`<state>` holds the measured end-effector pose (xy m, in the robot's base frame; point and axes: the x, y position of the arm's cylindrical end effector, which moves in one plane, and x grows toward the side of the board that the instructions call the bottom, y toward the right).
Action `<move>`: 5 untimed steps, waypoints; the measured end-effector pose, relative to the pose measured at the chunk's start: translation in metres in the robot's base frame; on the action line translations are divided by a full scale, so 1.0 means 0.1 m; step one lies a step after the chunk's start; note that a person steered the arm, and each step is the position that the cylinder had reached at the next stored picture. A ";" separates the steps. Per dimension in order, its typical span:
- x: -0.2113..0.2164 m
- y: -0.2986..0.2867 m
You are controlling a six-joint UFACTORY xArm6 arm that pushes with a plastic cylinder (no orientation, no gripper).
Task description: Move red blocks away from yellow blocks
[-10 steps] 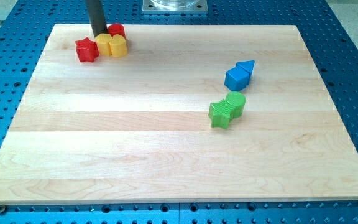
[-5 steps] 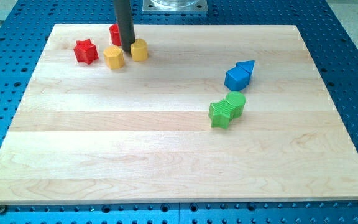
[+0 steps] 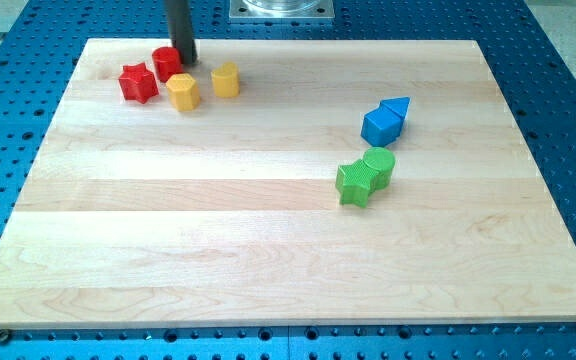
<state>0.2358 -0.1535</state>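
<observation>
A red star block [image 3: 139,83] lies near the board's top left. A red round block [image 3: 166,63] sits just right of it and a little higher. A yellow block [image 3: 183,91] lies just below the red round block, close to both reds. A second yellow block [image 3: 225,80] stands apart to the right. My tip [image 3: 184,60] is at the right side of the red round block, touching or nearly touching it, above the left yellow block.
A blue cube [image 3: 379,126] with a blue triangular block [image 3: 398,108] lies at mid right. A green star [image 3: 354,183] and a green round block [image 3: 378,164] sit just below them. The wooden board [image 3: 268,260] rests on a blue perforated table.
My tip moved from between the yellow blocks up and left to the red round block, which slid left and slightly down toward the red star. The yellow blocks stayed separated.
</observation>
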 end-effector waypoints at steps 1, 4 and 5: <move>0.10 -0.08; 0.54 -0.15; 0.70 -0.14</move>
<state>0.3057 -0.1672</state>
